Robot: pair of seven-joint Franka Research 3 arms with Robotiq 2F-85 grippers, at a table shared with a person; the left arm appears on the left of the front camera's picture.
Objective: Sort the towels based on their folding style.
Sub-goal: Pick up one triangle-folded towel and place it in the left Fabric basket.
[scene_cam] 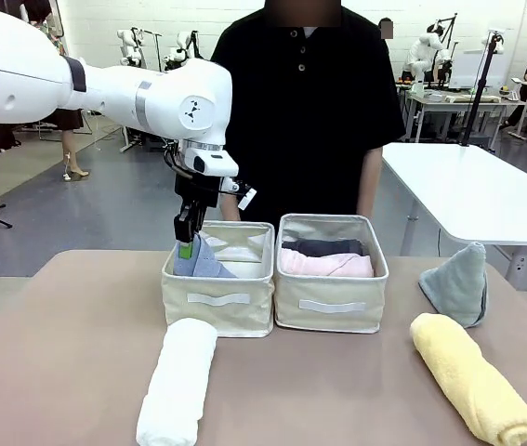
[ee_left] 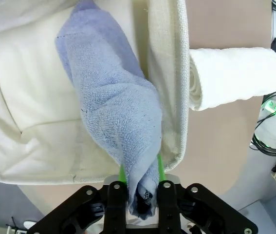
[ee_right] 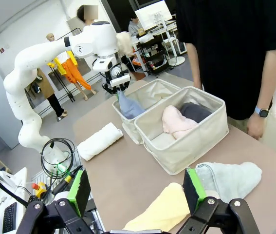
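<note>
White rolled towel [scene_cam: 177, 383] foremost; left pincer [ee_left: 141, 168] tight on lavender-blue towel [ee_left: 113, 112]; right pincer [ee_right: 135, 187] agape

- A robotics lab: open hall, grey floor.
- A white robot arm [scene_cam: 105, 88] reaches over the brown surface [scene_cam: 59, 353].
- Coiled black cables [ee_right: 55, 157], a red emergency-stop button [ee_right: 34, 186] and a keyboard [ee_right: 9, 217] sit beside it.
- Long white table [scene_cam: 467, 186] and a monitor [ee_right: 152, 13] behind.
</note>
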